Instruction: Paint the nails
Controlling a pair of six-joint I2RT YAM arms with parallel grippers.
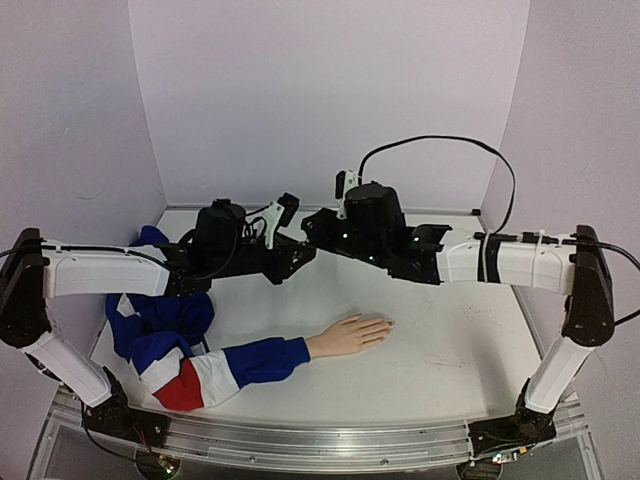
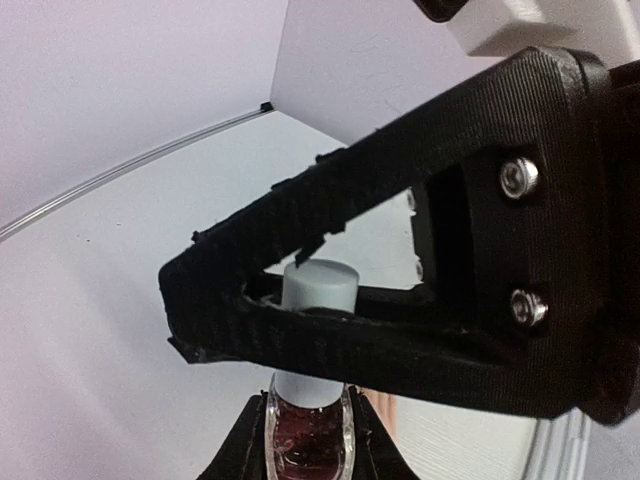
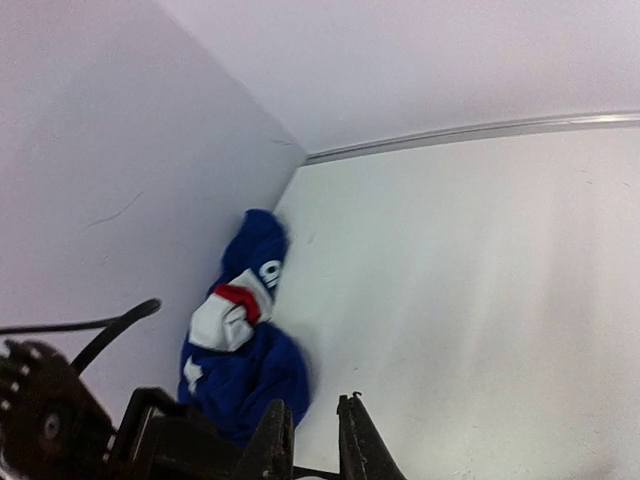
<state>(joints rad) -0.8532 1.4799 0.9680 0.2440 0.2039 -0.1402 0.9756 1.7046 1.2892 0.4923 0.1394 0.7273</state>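
Tabletop (image 1: 450, 350) white, walls (image 1: 330, 90) lavender. Mannequin hand (image 1: 348, 336) lies crosswise, base-side of left gripper (image 1: 300, 257), nails (image 1: 386, 323) pointing right. Left gripper clamps the bottle (image 2: 308, 442), right gripper (image 1: 313, 226) its cap (image 2: 320, 285).

Left arm (image 1: 100, 270) and right arm (image 1: 510, 262) are clad in white shells — joints black. A black cable (image 1: 440, 140) is looped above; silver screws (image 2: 520, 178) are seen in ribbed plastic.

Peach mannequin hand (image 1: 350, 335) dead centre, its nails (image 1: 386, 323) too small to read a colour. Off toward eight o'clock, the sleeve (image 1: 235, 365): royal blue, then a white band, then red. Close in now: a pale grey cap (image 2: 318, 285) over a clear polish bottle (image 2: 305, 435) of dark wine red, framed by the ribbed matt-black right gripper (image 2: 208, 300) with silver screws (image 2: 520, 178). White table (image 1: 450, 350), pale lilac walls (image 1: 330, 90).
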